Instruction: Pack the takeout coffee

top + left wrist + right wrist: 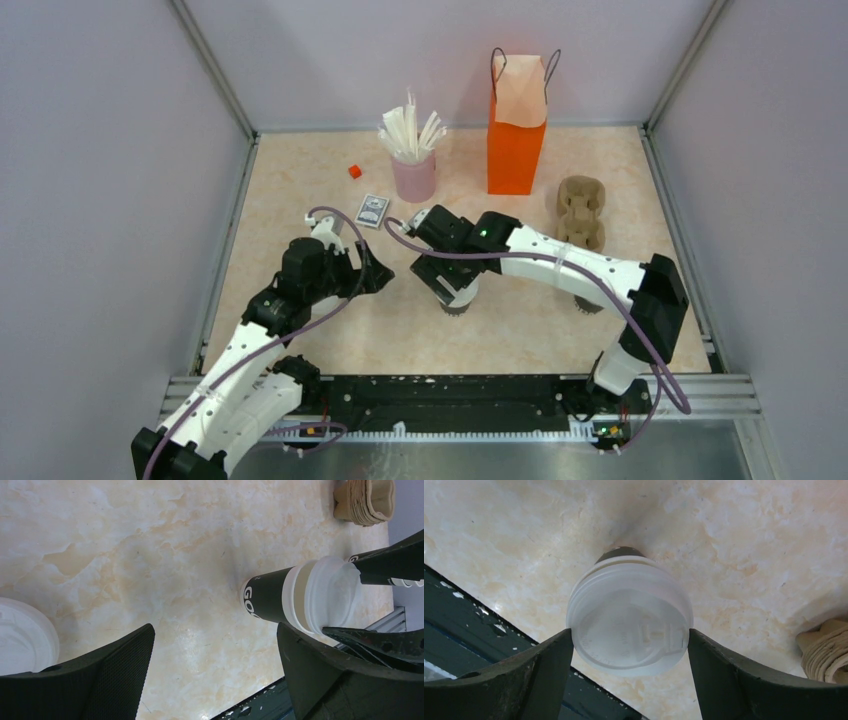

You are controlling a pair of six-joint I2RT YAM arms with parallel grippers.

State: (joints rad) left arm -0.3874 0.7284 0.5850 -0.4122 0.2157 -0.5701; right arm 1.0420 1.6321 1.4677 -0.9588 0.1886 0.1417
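The takeout coffee point(272, 597) stands on the table point(150, 555), white letters "GO" readable, the rest curving from sight. The right tool point(630, 634) flanks its lid at the rim; gripped or loose, I cannot tell. The left tool point(215, 629) gapes, released. A loose white lid point(22, 635) is cut off.

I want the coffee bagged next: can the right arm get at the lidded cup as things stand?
Likely yes: the right gripper hangs over the takeout coffee, a finger at each side of its lid, nothing between.
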